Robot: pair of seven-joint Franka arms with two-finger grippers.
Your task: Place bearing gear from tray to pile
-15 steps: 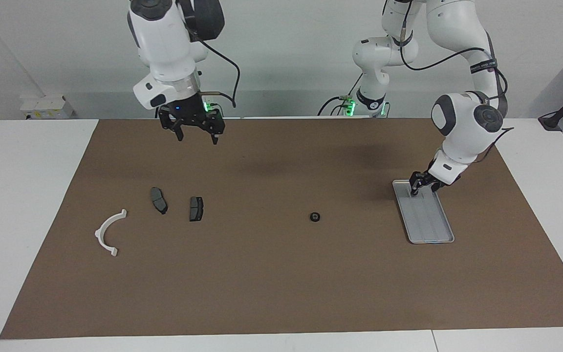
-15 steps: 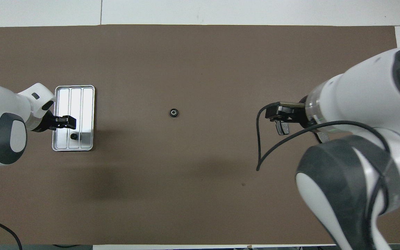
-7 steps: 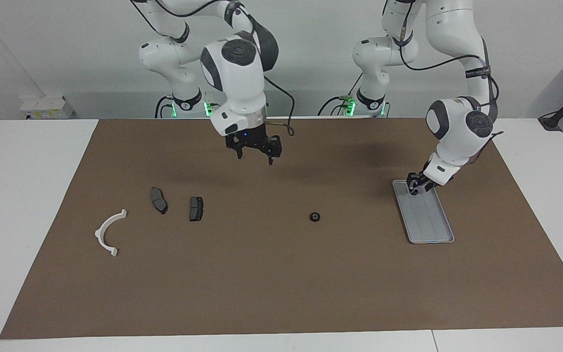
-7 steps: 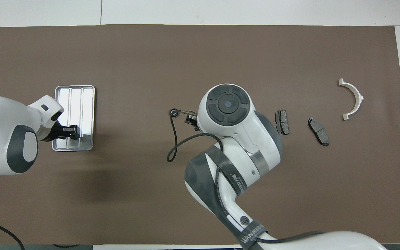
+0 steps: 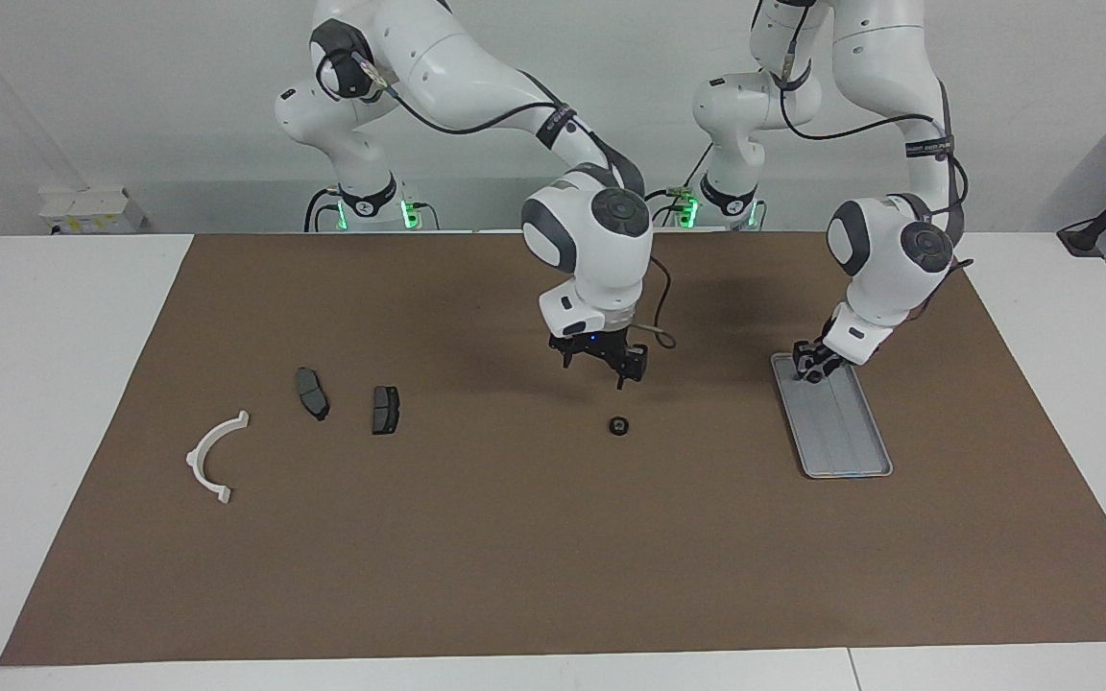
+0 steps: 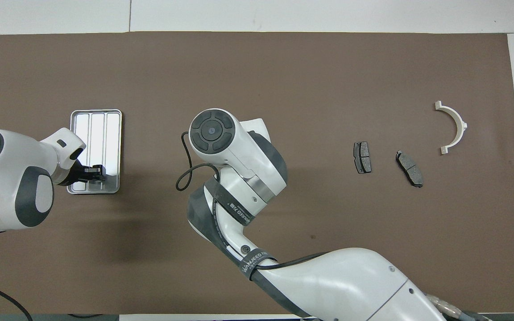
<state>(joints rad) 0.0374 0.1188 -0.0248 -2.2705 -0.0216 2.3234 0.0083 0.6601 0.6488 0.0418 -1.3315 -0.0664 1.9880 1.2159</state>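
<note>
Bearing gear (image 5: 618, 425): one small dark ring lies flat on the brown mat (image 5: 515, 557) near the middle of the worktop (image 5: 54, 384), outside the tray and apart from the pile. The overhead view hides it beneath the right arm.

Tray (image 5: 841, 432): silver-grey and ridged, it sits toward the left arm's end of the worktop, at about three o'clock from the bearing gear in the facing view. Its visible floor is bare.

Left pincer (image 5: 810, 372): it is lowered into the tray at the twelve o'clock end, the end nearer the robots. It is half open, but whether it holds any part cannot be told.

Right pincer (image 5: 601, 369): it hangs over the mat at about eleven o'clock from the bearing gear, close to it but not touching. The jaws stand apart and are empty.

Pile: it lies toward the right arm's end of the worktop, at about nine o'clock from the bearing gear and well apart from it. It consists of two dark brake pads (image 5: 312, 393) side by side and a white curved bracket (image 5: 212, 456) at about eight o'clock from them. None of the three touch.
</note>
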